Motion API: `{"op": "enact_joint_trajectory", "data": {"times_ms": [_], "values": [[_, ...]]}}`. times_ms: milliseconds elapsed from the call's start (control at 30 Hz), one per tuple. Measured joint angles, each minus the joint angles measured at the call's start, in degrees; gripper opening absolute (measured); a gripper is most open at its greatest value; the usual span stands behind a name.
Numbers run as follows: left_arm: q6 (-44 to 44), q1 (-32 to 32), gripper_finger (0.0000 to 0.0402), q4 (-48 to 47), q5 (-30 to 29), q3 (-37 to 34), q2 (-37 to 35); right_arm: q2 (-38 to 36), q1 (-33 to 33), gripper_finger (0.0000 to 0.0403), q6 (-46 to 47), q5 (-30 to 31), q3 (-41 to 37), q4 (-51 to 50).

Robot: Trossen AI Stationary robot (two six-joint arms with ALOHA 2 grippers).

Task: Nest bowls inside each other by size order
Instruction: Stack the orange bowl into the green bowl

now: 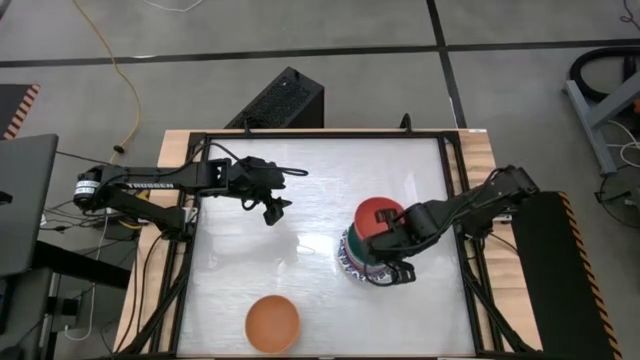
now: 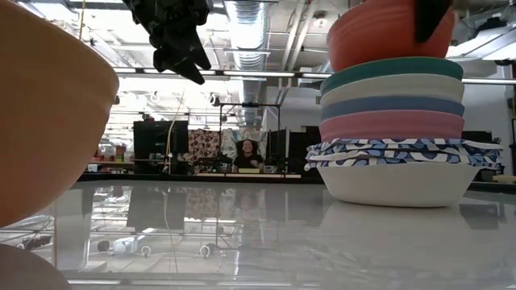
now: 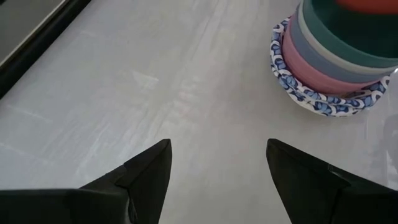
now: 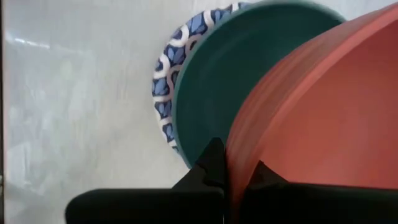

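Right wrist view: right gripper [image 4: 233, 177] pinches red bowl [image 4: 323, 118], apparently tilted.

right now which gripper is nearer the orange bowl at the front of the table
Left, narrowly. The left gripper hovers open above bare table behind the orange bowl. The right gripper is off to the side, shut on the red bowl atop the stack.

Bright, even light from ceiling strips; the glossy table [image 2: 242, 234] mirrors the room, and the near orange bowl [image 2: 44, 121] blurs

grey concrete floor [image 1: 350, 25], yellow cable [image 1: 128, 90], ceiling ducts [image 2: 250, 16], seated person [image 2: 244, 153]
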Motion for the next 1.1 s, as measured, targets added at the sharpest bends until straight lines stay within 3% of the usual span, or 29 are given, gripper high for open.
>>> {"op": "enact_joint_trajectory", "data": {"times_ms": [700, 1100], "values": [[1.5, 0.0, 0.0251, 0.0, -0.1, 0.0, 0.0, -0.1, 0.8, 0.0011, 1.8, -1.8, -5.3, 10.5], [0.0, 0.0, 0.0251, 0.0, -0.2, 0.0, 0.0, -0.1, 0.9, 0.0019, 2.4, -2.5, -6.2, 9.9]]}}
